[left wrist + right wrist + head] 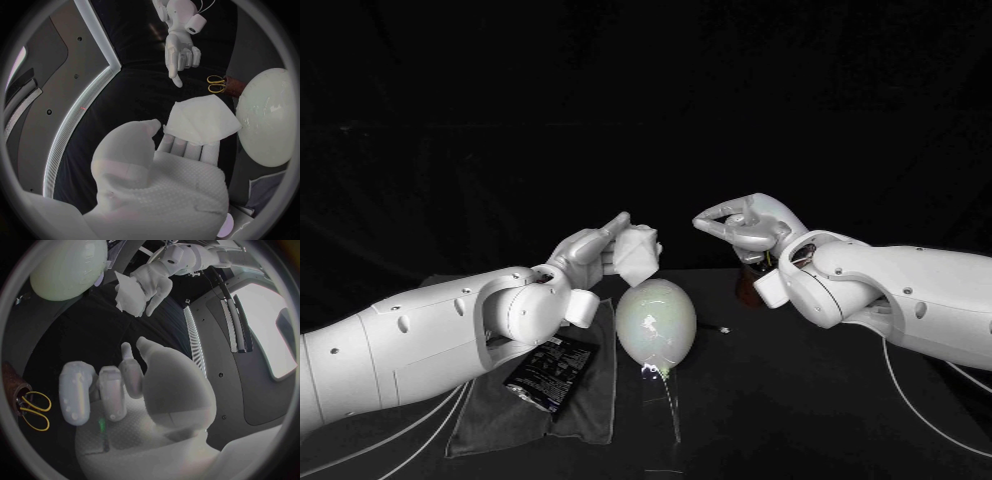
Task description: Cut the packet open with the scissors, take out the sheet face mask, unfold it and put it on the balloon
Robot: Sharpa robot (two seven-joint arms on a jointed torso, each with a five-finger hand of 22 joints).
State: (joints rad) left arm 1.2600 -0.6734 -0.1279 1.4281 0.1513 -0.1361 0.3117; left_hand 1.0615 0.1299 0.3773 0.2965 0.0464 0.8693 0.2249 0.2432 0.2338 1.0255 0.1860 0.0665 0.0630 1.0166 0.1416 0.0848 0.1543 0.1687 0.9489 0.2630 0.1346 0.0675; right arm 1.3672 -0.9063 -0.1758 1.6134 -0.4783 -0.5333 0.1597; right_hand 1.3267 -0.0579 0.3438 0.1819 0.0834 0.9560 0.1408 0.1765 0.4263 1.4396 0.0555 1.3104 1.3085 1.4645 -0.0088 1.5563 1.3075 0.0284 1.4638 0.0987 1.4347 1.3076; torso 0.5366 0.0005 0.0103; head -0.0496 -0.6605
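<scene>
- Sheet mask: white, folded flat, not yet spread out. It sits at the tips of the L hand, off the desk.
- L hand: one edge of the mask rests on the fingertips, thumb held apart from it. The rest of the sheet sticks out past the fingertips, toward the R hand.
- R hand: raised opposite the L hand, w/ a gap between them. Fingers are curled in w/ nothing in them, and it isn't touching the mask.
- Balloon: pale, egg-shaped, knot end toward the robot. It's just below the L hand's fingertips and the mask, between the two arms. Can't tell if the mask's lower edge touches it.
- Packet: black, lies on a grey cloth beside the L forearm, on the robot's side of the L hand. Neither hand is on it.
- Scissors: yellow handles stick up out of a brown holder. That's close under the R hand and across the balloon from the L hand. Blades are hidden in the holder.
- Desk: black, carries the cloth, balloon and holder.
</scene>
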